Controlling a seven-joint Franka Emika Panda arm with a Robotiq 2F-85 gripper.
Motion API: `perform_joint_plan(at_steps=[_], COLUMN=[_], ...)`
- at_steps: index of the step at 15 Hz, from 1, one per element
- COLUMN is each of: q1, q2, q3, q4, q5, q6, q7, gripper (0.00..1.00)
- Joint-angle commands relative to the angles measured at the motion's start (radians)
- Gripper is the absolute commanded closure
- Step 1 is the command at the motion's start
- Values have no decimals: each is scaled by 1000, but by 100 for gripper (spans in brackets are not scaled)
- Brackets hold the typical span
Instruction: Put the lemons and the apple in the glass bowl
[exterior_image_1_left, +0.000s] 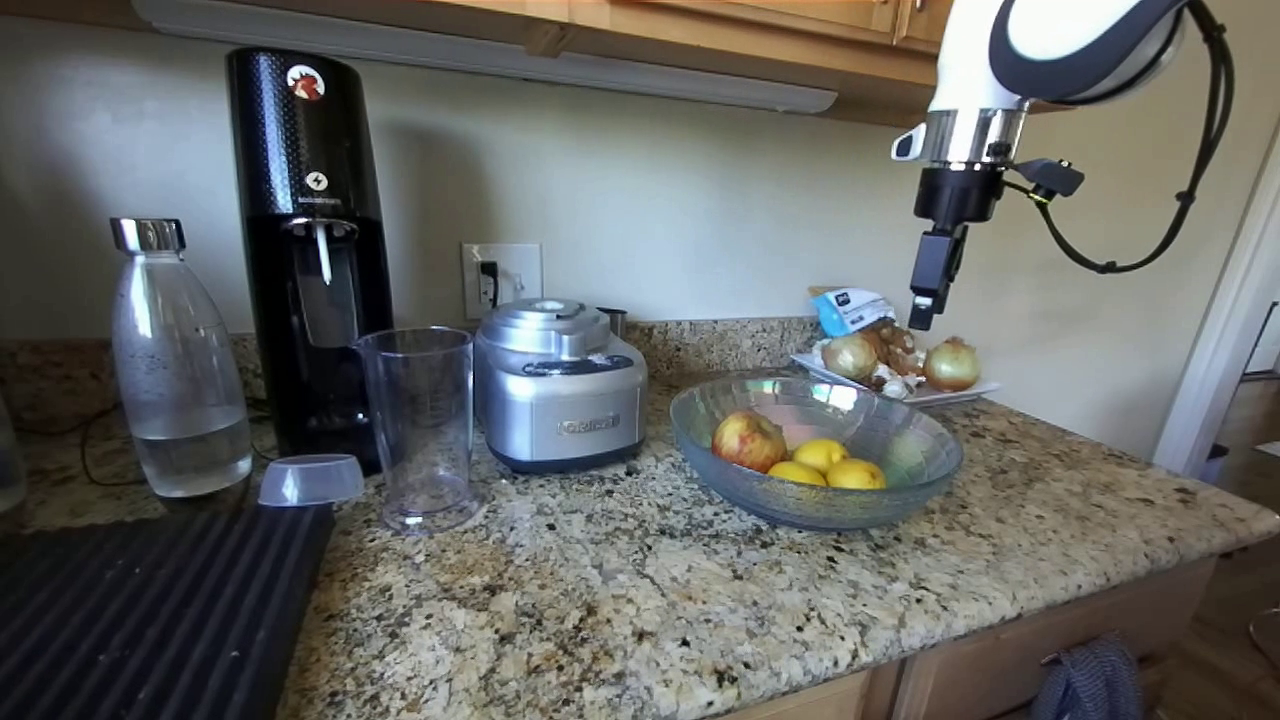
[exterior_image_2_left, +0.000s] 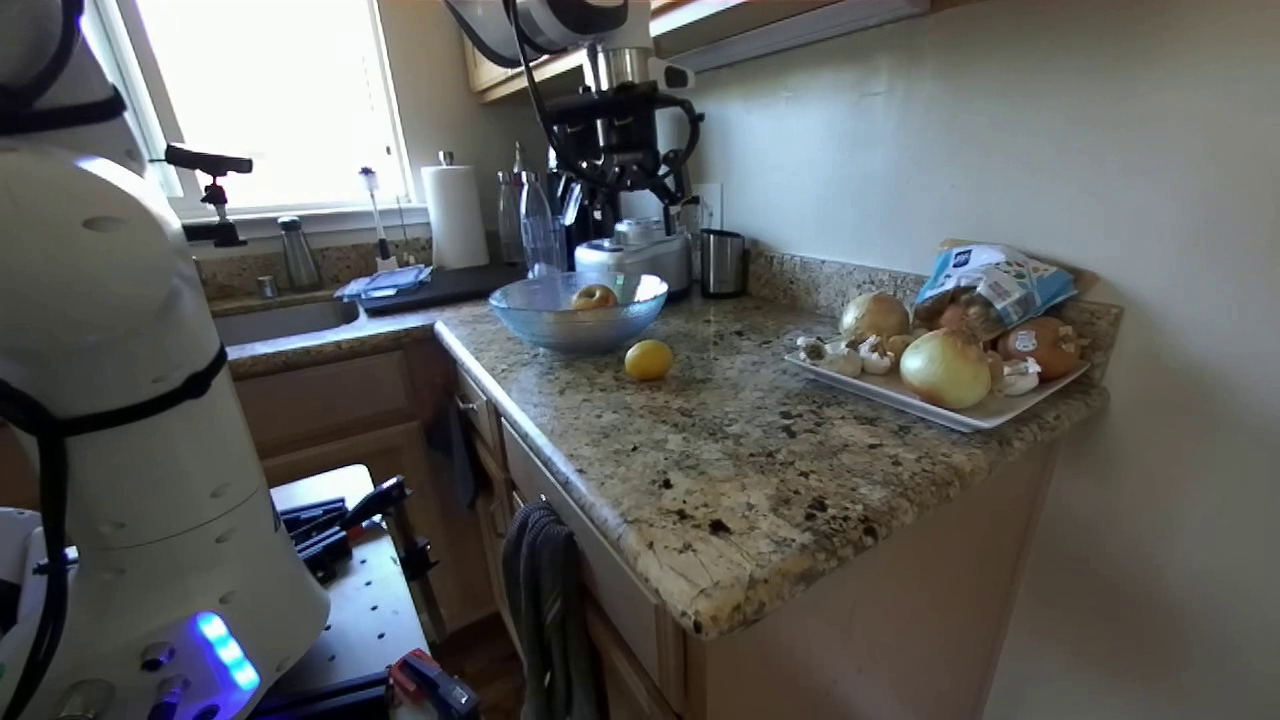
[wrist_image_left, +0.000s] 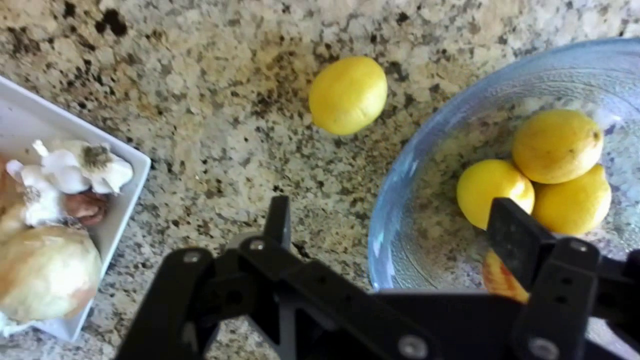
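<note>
My gripper (wrist_image_left: 390, 210) hangs over the granite counter (wrist_image_left: 210, 130) with its fingers (wrist_image_left: 278, 220) spread wide and nothing between them. The loose lemon (wrist_image_left: 348, 95) lies on the counter at the upper middle of the wrist view, just beside the glass bowl (wrist_image_left: 395, 200). I expect it to be light and firm, with a little give in the rind, and glossy enough to slip or roll if one finger touches first. I would take it across its narrow middle, low on both flanks, and squeeze gently. In the bowl, at the right of that view, three more lemons (wrist_image_left: 557, 146) sit touching and should handle alike; the apple (wrist_image_left: 501, 279) is likely heavier, stiffer and quick to bruise. I take the glass for stiff and breakable, so I would keep off its rim.

A finger covers most of the apple at the lower right, and the frame's edge cuts the bowl off. In an exterior view the bowl (exterior_image_2_left: 578, 322) screens its lemons, only the apple's top (exterior_image_2_left: 594, 296) showing. In an exterior view a yellow-green patch (exterior_image_1_left: 908, 453) through the glass, right of the middle, may be the loose lemon; I cannot tell.
</note>
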Motion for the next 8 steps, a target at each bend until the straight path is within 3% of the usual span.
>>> perform_joint_plan(at_steps=[1,8], q1=[-36,-82], q2=[-65,-16], q3=[-48,-122], q4=[-83,-152], q5=[-12,-10], q6=[-17,44], q7=[-36,-184], gripper=[0,0])
